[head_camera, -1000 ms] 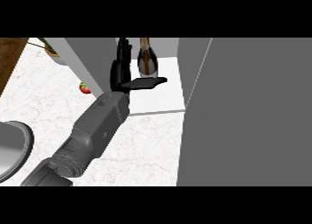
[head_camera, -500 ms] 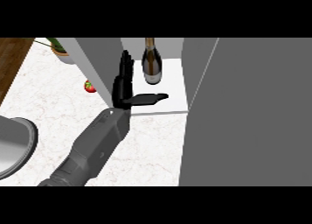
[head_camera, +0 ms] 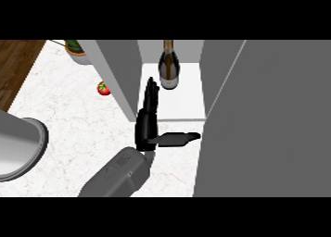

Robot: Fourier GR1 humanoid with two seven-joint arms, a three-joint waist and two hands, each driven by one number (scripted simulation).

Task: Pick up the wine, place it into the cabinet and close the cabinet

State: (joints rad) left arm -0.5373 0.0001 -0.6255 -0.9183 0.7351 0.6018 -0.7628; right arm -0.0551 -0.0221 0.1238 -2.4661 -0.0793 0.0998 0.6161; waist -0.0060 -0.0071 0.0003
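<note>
The wine bottle (head_camera: 168, 65) stood upright inside the open cabinet (head_camera: 175, 104), apart from the hand. The left hand (head_camera: 148, 125) was at the cabinet's mouth, fingers straight and together, thumb spread sideways, holding nothing. A tomato (head_camera: 103, 88), potted plant (head_camera: 77, 50) and grey pot (head_camera: 14, 150) sat on the marble worktop (head_camera: 72, 115).

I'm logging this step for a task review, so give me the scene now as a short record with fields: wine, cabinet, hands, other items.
wine: wine bottle stands upright inside the cabinet, no hand touching it
cabinet: cabinet open; large grey door at the view's right, not yet closed
left hand: left hand open, fingers straight, thumb out, in front of the cabinet opening
right hand: not in view
other items: red tomato and potted plant on the counter; grey pot at the left
</note>
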